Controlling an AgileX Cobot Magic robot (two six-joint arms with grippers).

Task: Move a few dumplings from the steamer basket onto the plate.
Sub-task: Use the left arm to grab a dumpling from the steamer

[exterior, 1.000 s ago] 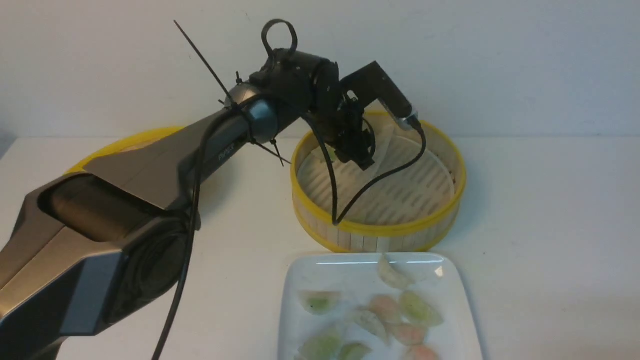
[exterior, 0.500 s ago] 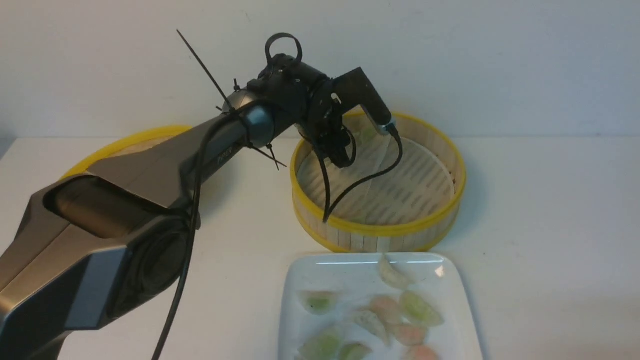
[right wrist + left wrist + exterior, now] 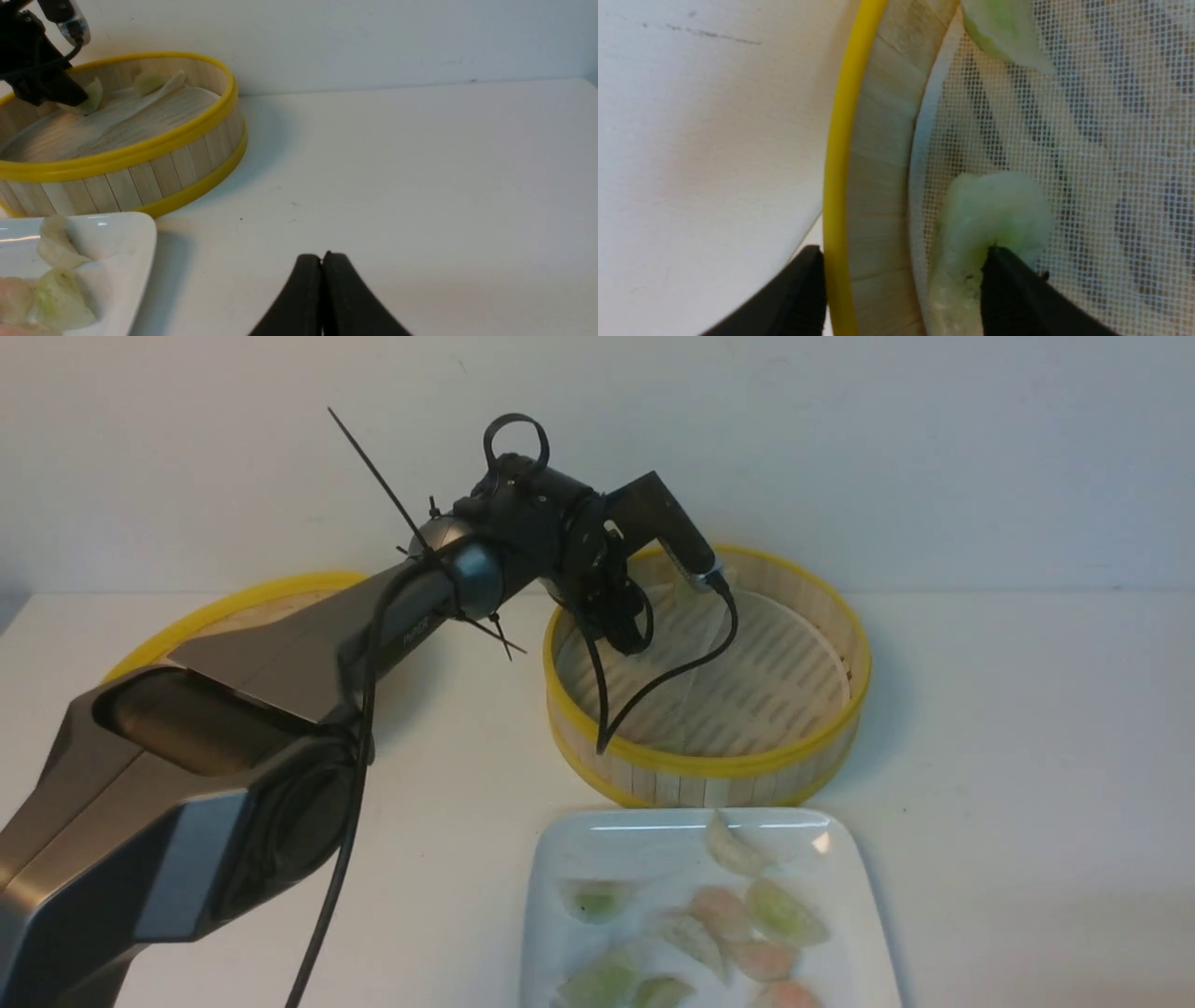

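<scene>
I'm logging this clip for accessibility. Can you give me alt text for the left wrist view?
The left gripper, jaws open, straddles the wall of the steamer basket: one finger touches a pale green dumpling on the mesh liner inside, the other sits outside the yellow rim. A second green dumpling lies farther along the wall.

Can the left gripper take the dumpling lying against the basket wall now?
Probably not cleanly: the open left gripper straddles the wall of the steamer basket, one finger touching the dumpling, the other seemingly outside the rim.
</scene>
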